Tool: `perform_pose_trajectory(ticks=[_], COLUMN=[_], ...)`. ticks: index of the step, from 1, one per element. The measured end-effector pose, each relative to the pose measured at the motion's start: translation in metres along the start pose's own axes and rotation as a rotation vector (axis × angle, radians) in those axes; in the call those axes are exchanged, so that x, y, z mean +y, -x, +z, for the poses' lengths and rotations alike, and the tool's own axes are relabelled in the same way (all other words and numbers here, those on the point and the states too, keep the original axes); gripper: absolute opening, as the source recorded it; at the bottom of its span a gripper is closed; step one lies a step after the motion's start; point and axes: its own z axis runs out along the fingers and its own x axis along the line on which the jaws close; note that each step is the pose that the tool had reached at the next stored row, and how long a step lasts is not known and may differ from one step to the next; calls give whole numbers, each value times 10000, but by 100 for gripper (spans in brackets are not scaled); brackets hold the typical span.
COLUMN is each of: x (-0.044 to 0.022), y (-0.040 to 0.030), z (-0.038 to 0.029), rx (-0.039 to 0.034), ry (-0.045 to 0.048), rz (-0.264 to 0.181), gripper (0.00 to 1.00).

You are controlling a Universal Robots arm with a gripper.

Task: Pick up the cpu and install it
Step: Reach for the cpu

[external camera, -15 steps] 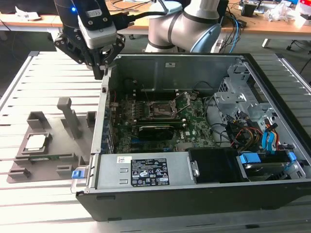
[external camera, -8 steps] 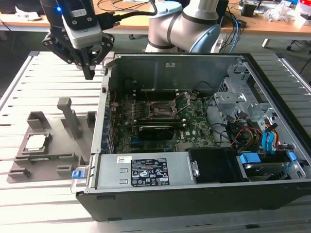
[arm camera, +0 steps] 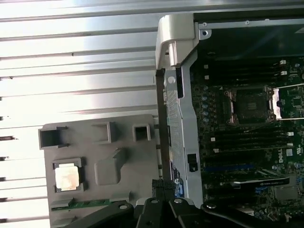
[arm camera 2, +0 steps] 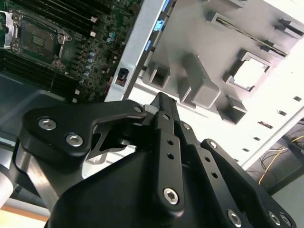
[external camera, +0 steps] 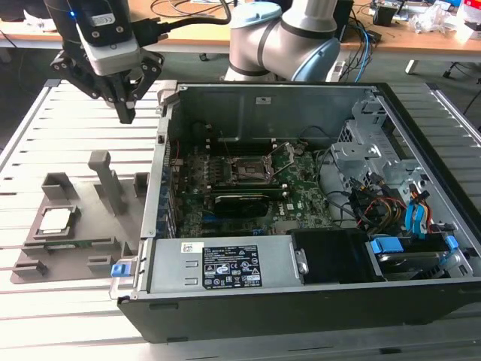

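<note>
The cpu [external camera: 56, 220] is a small silvery square lying flat in a recess of the grey holder plate [external camera: 83, 237], at the exterior view's left; both wrist views show the cpu [arm camera 2: 250, 73] [arm camera: 65, 176] too. My gripper [external camera: 126, 114] hangs well above the slatted table, beyond the holder's far edge, and is shut with nothing in it. The second wrist view has its black fingers [arm camera 2: 164, 111] pressed together. Inside the open computer case [external camera: 161, 143], the motherboard's cpu socket [external camera: 244, 171] [arm camera: 249, 104] stands open and bare.
The grey holder has upright posts [external camera: 109, 180] and small blocks. A memory stick [arm camera: 90, 203] lies in a slot by the cpu. The case's metal side wall [arm camera: 173, 95] stands between holder and motherboard. Drive bays and cables [external camera: 391, 203] fill the exterior view's right.
</note>
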Motion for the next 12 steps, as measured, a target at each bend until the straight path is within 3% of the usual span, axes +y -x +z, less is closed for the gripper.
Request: perform_pose_trajectory(ticks=[6, 12], x=[-9, -21], y=[-120, -287], z=[-3, -8], rx=[1, 0], ry=[0, 0], rz=[0, 1], gripper=[11, 11])
